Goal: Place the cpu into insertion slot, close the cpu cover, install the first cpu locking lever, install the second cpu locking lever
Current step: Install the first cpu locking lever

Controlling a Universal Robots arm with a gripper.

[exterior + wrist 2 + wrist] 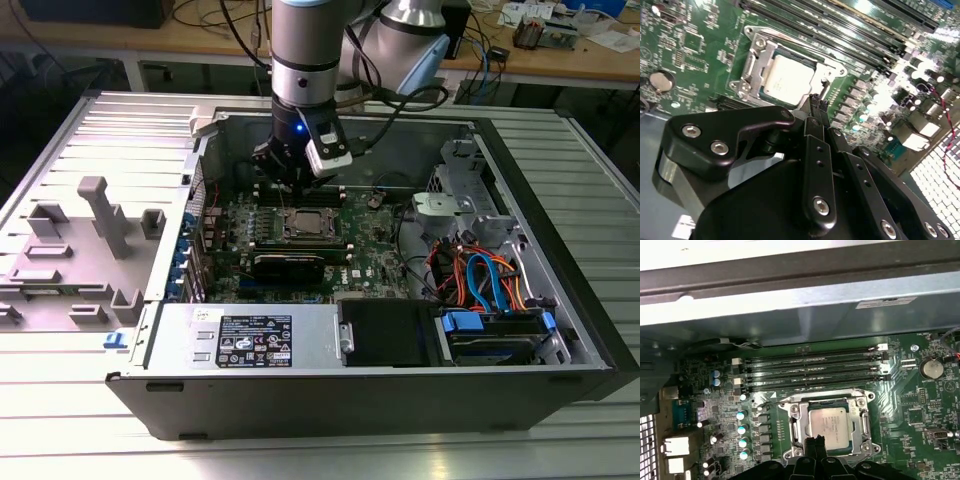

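The cpu [830, 425] lies flat in the insertion slot [863, 445] on the green board, silvery top up; the slot's contact field is hidden beneath it. The cpu cover [797, 422] lies down around the chip, which shows through its window. A thin wire locking lever [815, 394] runs along the socket's side nearest the memory slots. My gripper [815, 441] is shut, its black tips just above the socket's edge beside the chip, with nothing seen between them. In the second wrist view the gripper [817, 101] hovers by the cpu [787, 80] and cover [756, 65]. The exterior view has the gripper [292, 185] just behind the cpu [308, 225].
Long black memory slots [812, 371] run beside the socket, with the case's metal wall [805, 305] just beyond. A row of capacitors [742, 435] stands on another side. Orange and blue cables [480, 275] and a drive bay [495, 335] fill the exterior view's right.
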